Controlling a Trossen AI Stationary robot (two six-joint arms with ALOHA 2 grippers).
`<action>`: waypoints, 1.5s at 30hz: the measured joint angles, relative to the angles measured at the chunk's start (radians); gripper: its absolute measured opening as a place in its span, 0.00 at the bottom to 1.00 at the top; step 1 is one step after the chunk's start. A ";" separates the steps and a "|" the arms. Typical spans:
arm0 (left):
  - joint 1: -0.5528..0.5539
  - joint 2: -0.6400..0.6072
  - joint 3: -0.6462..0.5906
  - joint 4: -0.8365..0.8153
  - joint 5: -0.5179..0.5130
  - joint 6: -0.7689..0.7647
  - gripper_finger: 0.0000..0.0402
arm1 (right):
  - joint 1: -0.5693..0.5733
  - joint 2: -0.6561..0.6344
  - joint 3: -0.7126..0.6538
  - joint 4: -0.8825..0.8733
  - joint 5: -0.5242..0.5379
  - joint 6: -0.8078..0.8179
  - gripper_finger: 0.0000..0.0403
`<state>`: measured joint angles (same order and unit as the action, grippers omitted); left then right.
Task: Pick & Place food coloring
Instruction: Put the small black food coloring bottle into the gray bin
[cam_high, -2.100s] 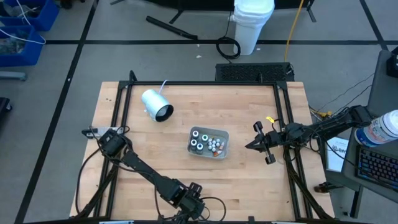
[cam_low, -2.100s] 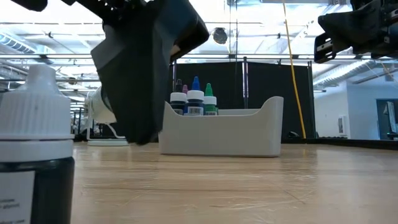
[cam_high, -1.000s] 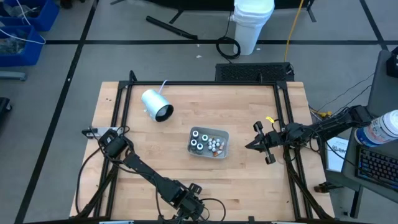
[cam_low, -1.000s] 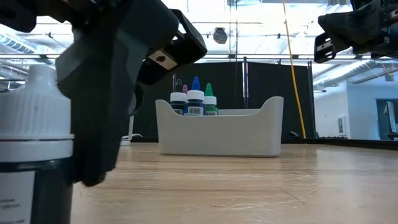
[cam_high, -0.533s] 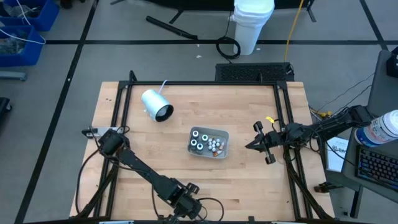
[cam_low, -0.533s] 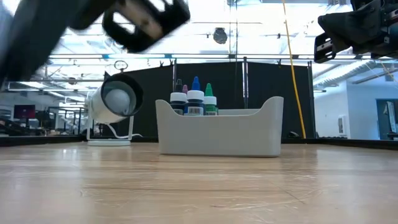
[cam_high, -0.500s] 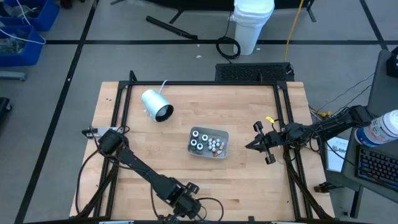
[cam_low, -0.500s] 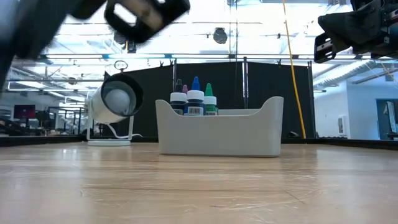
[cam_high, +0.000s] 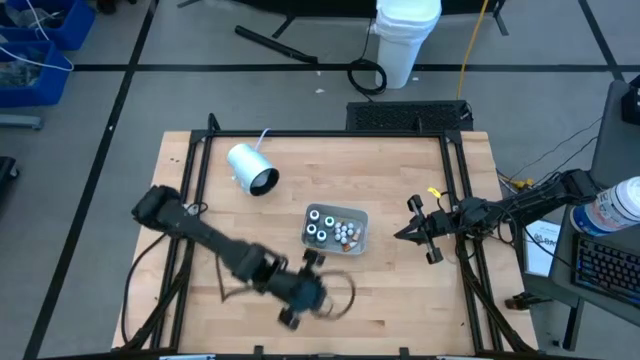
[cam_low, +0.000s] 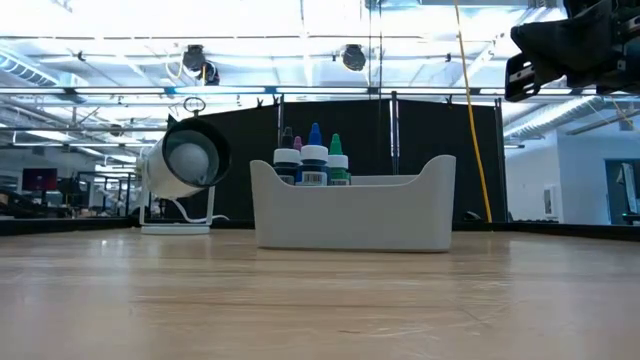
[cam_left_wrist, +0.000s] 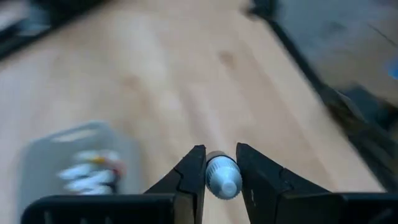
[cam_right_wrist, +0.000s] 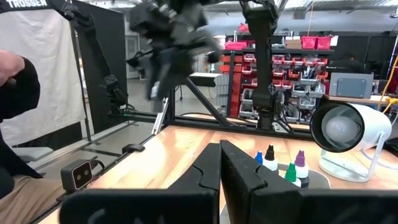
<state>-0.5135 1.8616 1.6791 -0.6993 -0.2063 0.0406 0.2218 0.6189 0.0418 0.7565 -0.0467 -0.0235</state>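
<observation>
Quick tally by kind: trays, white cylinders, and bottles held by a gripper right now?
Tray: 1
White cylinder: 1
Bottle held: 1, in the left gripper; the right gripper by the table's right edge has none
Total: 3

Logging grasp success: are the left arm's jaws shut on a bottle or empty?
Shut on a food coloring bottle: the left gripper has its white cap pinched between both jaws.

Left gripper raised over near centre, jaws clamped on a bottle. Right gripper at right, jaws closed.
</observation>
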 joint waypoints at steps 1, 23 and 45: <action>0.024 -0.006 0.000 0.017 -0.019 -0.005 0.21 | 0.000 0.000 0.000 -0.001 0.000 0.000 0.00; 0.376 0.339 0.455 -0.194 0.128 0.280 0.21 | 0.000 -0.001 0.000 -0.026 0.102 -0.023 0.00; 0.499 0.426 0.342 -0.071 0.206 0.389 0.21 | 0.000 -0.002 0.000 -0.044 0.097 -0.041 0.00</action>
<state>-0.0143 2.2879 2.0208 -0.7702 -0.0002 0.4295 0.2218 0.6174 0.0419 0.7128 0.0498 -0.0647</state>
